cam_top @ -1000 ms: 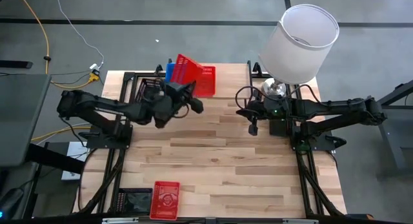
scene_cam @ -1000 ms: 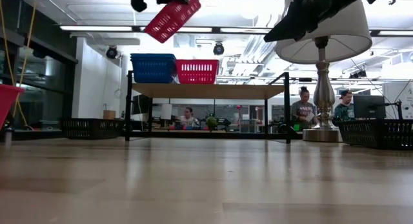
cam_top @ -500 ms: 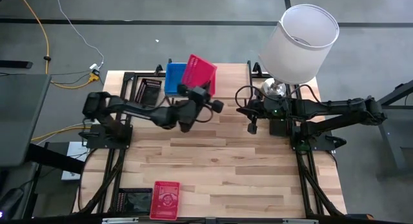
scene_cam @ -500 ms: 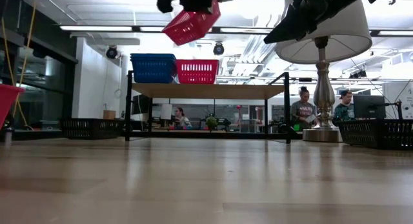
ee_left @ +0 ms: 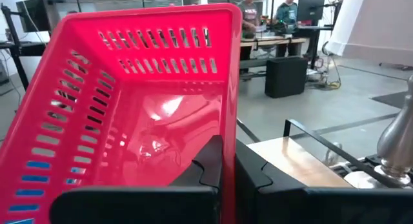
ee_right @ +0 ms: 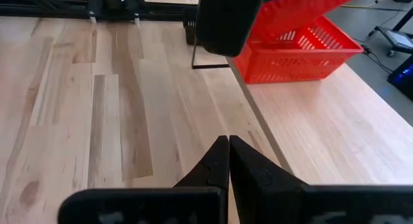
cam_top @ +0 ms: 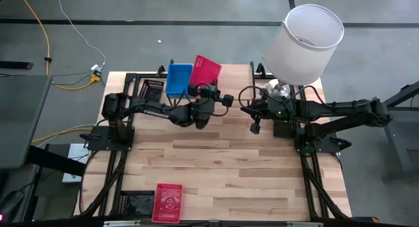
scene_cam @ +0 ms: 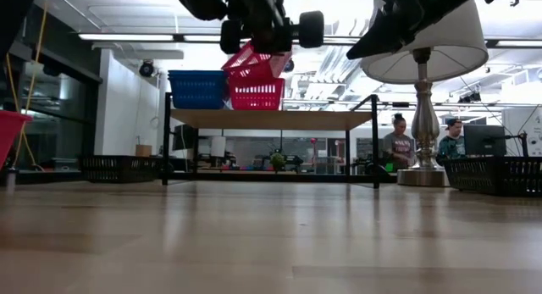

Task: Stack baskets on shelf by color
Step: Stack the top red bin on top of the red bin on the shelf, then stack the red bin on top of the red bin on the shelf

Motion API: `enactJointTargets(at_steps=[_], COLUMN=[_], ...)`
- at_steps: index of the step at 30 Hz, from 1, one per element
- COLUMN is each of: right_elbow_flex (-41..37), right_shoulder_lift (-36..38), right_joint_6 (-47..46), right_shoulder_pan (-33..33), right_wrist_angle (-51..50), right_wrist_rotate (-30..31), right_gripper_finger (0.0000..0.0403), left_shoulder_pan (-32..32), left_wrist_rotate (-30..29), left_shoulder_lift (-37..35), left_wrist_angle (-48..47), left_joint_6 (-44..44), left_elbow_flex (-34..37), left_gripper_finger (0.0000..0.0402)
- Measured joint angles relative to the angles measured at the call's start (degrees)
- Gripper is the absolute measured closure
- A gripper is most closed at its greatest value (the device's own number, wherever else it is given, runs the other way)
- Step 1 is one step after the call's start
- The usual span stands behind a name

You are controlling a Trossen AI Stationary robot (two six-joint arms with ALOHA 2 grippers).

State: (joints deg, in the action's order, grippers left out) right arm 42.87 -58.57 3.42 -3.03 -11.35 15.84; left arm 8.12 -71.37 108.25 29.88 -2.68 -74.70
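Two red baskets are meeting at the shelf [scene_cam: 271, 119]: I am holding one red basket [cam_top: 204, 71] tilted in the left gripper [cam_top: 204, 91], whose fingers are clenching its rim, and its low corner is hanging just over the red basket [scene_cam: 257, 94] already sitting on the plank. A blue stack [cam_top: 179, 78] is standing just beside that one, so the room on that side is looking tight, while the plank is lying bare toward the lamp [cam_top: 302, 47]. I am keeping the right gripper [cam_top: 256, 127] pinched shut on nothing, hovering over the table [cam_top: 236, 161] near the lamp base, apart from the shelf edge. Another red basket [cam_top: 167, 203] is lying at the near table edge next to a black basket [cam_top: 138, 202], with open wood stretching between them and the shelf.
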Motion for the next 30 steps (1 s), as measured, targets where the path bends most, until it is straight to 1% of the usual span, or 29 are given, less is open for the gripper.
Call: enactJointTargets(at_steps=[10, 14, 21, 26, 30], right_elbow_flex=[0.0, 0.0, 0.0, 0.0, 0.0], right_shoulder_lift=[0.0, 0.0, 0.0, 0.0, 0.0], right_joint_6=[0.0, 0.0, 0.3, 0.5, 0.5], right_shoulder_pan=[0.0, 0.0, 0.0, 0.0, 0.0], right_wrist_angle=[0.0, 0.0, 0.0, 0.0, 0.0], right_wrist_rotate=[0.0, 0.0, -0.1, -0.1, 0.2], right_gripper_finger=[0.0403, 0.0403, 0.0403, 0.0403, 0.0403], left_shoulder_pan=[0.7, 0.6, 0.6, 0.6, 0.7], left_wrist_rotate=[0.0, 0.4, 0.2, 0.8, 0.8], left_shoulder_lift=[0.0, 0.0, 0.0, 0.0, -0.1], left_wrist_angle=[0.0, 0.0, 0.0, 0.0, 0.0], left_joint_6=[1.4, 1.3, 1.2, 1.0, 3.0], left_elbow_flex=[0.0, 0.0, 0.0, 0.0, 0.0], left_gripper_finger=[0.04, 0.039, 0.0355, 0.0321, 0.029])
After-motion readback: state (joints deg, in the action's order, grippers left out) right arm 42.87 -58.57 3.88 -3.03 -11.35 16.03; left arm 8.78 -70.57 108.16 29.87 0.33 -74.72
